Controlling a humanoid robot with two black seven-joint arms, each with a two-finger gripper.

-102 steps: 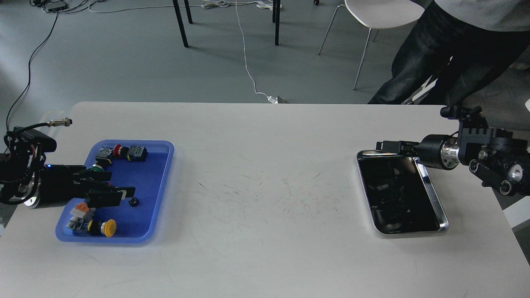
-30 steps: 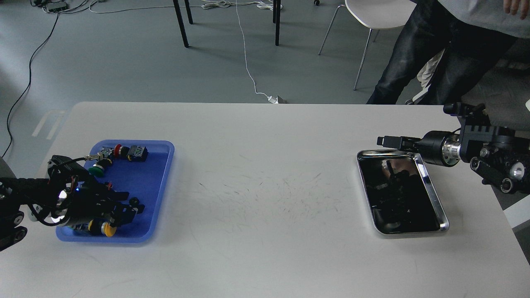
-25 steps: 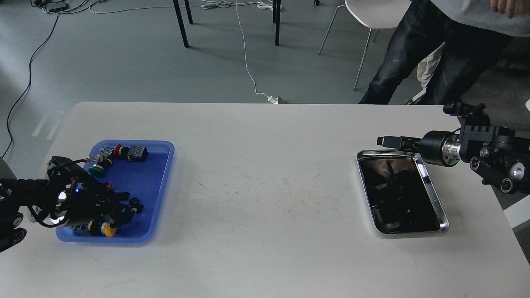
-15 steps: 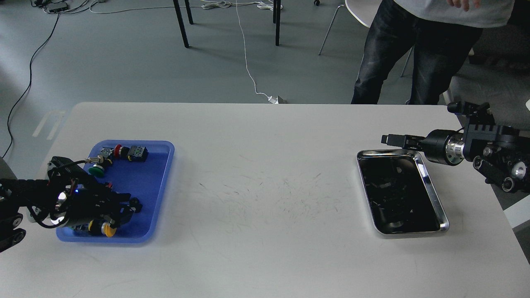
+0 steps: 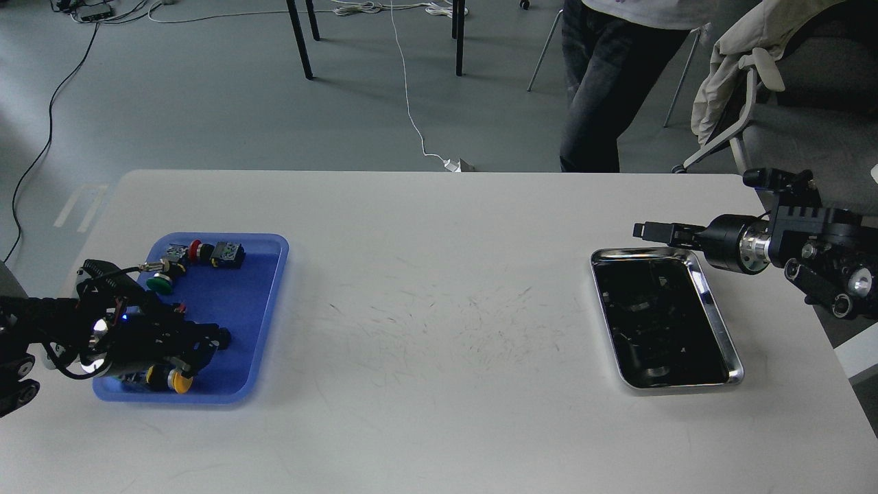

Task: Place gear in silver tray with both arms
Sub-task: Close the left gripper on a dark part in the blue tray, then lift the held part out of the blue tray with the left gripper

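Note:
The silver tray [image 5: 721, 328] lies at the right of the white table, its dark bottom holding only reflections. My right gripper [image 5: 646, 230] points left and hovers over the tray's far rim; its fingers cannot be told apart. The small black gear [image 5: 223, 336] is in the blue tray [image 5: 236, 295] on the left. My left gripper [image 5: 214, 341] is low in the blue tray with its dark fingertips right at the gear. I cannot tell whether they grip it.
The blue tray also holds push-button switches: green [image 5: 158, 280], red [image 5: 195, 248], yellow [image 5: 180, 381], and a black block [image 5: 228, 254]. A person [image 5: 603, 82] stands behind the table's far edge. A chair with a jacket [image 5: 748, 68] is at the far right.
My left gripper swung down into the blue tray and settled at the gear. My right gripper shifted a little up and right. The person walked left.

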